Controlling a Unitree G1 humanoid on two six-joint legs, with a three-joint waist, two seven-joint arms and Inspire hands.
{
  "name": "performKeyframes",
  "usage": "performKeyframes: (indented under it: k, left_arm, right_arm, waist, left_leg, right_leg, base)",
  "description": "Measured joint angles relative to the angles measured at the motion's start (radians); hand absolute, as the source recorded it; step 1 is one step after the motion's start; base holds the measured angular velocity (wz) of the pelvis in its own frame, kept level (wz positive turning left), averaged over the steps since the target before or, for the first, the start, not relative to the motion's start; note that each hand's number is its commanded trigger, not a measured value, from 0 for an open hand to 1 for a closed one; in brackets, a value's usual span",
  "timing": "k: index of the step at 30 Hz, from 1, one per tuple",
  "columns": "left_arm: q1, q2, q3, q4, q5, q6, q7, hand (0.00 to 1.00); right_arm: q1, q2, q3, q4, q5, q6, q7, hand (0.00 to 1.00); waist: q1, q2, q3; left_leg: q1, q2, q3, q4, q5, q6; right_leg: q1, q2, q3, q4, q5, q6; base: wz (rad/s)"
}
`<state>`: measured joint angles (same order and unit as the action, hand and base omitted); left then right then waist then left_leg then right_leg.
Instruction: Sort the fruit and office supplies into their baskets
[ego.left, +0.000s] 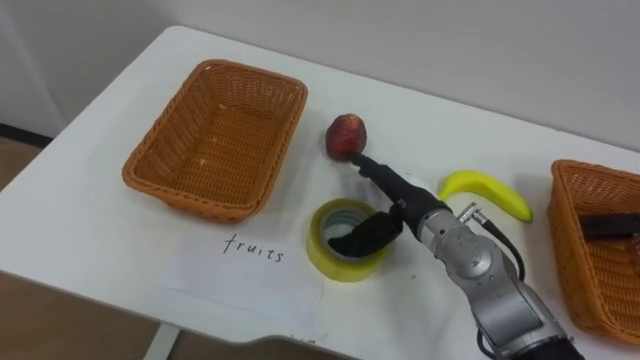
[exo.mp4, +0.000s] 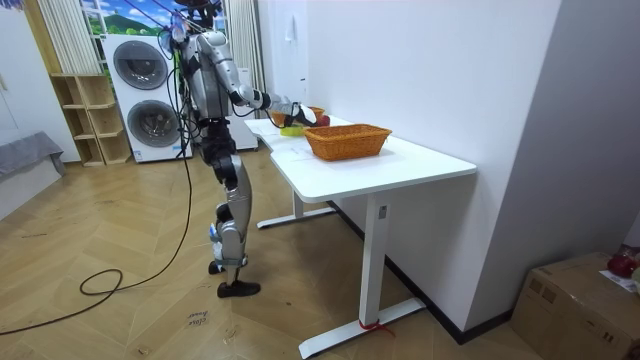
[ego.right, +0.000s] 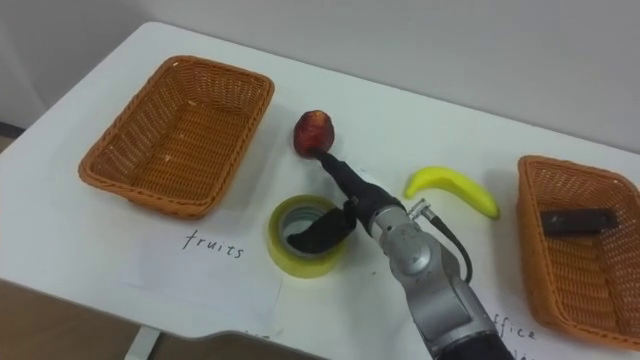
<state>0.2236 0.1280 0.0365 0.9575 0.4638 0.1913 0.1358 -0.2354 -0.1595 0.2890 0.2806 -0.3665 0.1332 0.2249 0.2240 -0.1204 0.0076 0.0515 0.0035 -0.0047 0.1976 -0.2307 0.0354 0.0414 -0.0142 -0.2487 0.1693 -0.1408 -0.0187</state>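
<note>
Left eye view, landmark: a yellow tape roll lies flat on the white table, hole facing up.
Right hand: comes in from the lower right and sits over the tape roll's far right edge.
Fingers: straight and close together, stretched away from the tape roll, tips touching the peach's near side; they pinch nothing.
Thumb: set apart from the fingers and bent down, its dark tip inside the tape roll's hole.
Peach: on the table just beyond the tape roll, outside both baskets.
Banana: on the table to the right of the tape roll, past the forearm.
Left wicker basket: left of and beyond the tape roll.
Paper sheet: handwritten, just left of the tape roll.
Right wicker basket: well right of the tape roll, holding a dark bar-shaped item.
Room view: the robot stands upright at the table edge nearest the tape roll, one arm stretched over the tabletop.
</note>
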Motion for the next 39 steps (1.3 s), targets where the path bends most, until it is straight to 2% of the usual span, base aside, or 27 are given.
performKeyframes:
  k: [12, 13, 14, 15, 29, 39]
  left_arm:
    - [-0.002, 0.000, 0.000, 0.000, 0.000, -0.002, 0.013, 0.00]
    - [-0.004, 0.000, 0.000, 0.000, 0.000, -0.002, 0.013, 0.00]
    - [-0.003, 0.000, 0.000, 0.000, 0.000, -0.002, 0.013, 0.00]
    - [-0.001, 0.001, 0.000, 0.000, 0.000, -0.002, 0.014, 0.00]
    - [0.007, 0.003, 0.020, 0.001, 0.001, 0.000, 0.013, 0.00]
    - [0.008, 0.004, 0.022, 0.001, 0.001, 0.000, 0.014, 0.00]
  right_arm:
    - [0.002, 0.000, 0.001, -0.013, 0.003, 0.000, 0.013, 0.00]
    - [0.002, 0.000, 0.001, -0.013, 0.002, 0.000, 0.016, 0.42]
    - [0.002, 0.000, 0.001, -0.013, 0.002, 0.000, 0.017, 0.67]
    - [0.003, 0.000, 0.000, -0.014, 0.002, 0.000, 0.017, 1.00]
    - [0.005, -0.006, -0.027, -0.022, -0.073, -0.001, 0.018, 1.00]
    - [0.008, -0.005, -0.028, -0.023, -0.106, 0.001, 0.059, 1.00]
  waist:
    - [-0.002, -0.002, 0.0019]
    - [-0.002, -0.001, 0.0019]
    - [-0.003, -0.001, 0.0020]
    - [-0.003, -0.001, 0.0021]
    - [-0.002, 0.003, -0.0007]
    - [-0.002, 0.005, -0.0010]
  left_leg:
    - [0.000, 0.000, 0.000, -0.001, 0.000, 0.000]
    - [0.000, 0.000, 0.000, -0.001, 0.000, 0.000]
    - [0.000, 0.000, 0.000, -0.001, 0.000, 0.000]
    - [0.001, 0.000, 0.000, -0.001, 0.000, 0.000]
    - [0.019, 0.001, 0.000, -0.010, 0.001, 0.001]
    - [0.033, 0.001, 0.000, -0.014, 0.001, 0.001]
  right_leg:
    - [0.000, -0.001, 0.002, -0.001, 0.000, 0.000]
    - [0.000, -0.001, 0.002, -0.001, 0.000, 0.000]
    - [0.000, -0.001, 0.001, -0.001, 0.000, 0.000]
    - [0.001, -0.001, 0.001, -0.001, 0.000, 0.000]
    - [0.014, 0.000, 0.002, -0.003, 0.000, 0.000]
    - [0.026, 0.001, 0.004, -0.004, 0.000, 0.000]
  base:
    - [0.00]
    - [0.00]
    - [0.00]
    - [0.00]
    - [0.00]
    - [0.00]
